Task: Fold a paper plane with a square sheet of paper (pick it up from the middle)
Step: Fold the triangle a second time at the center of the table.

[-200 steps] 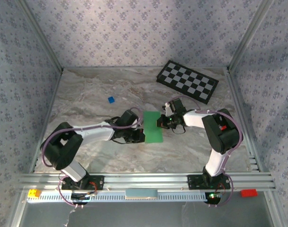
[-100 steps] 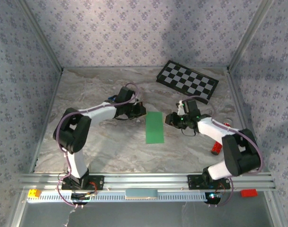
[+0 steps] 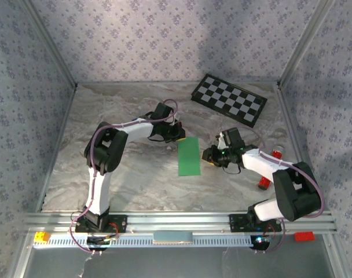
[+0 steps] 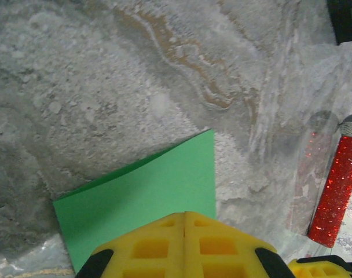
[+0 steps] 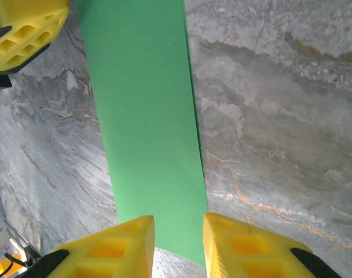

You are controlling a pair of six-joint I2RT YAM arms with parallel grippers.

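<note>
Both arms have drawn back from the green sheet of paper (image 3: 189, 156) over the last second. The left gripper (image 3: 179, 135) has swung from the sheet's left edge to its far left corner. The right gripper (image 3: 208, 155) has backed off to just beside the right edge and parted its fingers. The sheet lies flat on the marble counter (image 3: 135, 185) as a long folded strip, in the same spot. The left gripper's fingers are pressed together, empty, over the sheet's corner. The right gripper's fingers stand narrowly apart, empty, with the strip showing through the gap. A checkerboard (image 3: 229, 107) lies well beyond the sheet, far right. A red glitter stick (image 4: 337, 197) lies right of the sheet.
</note>
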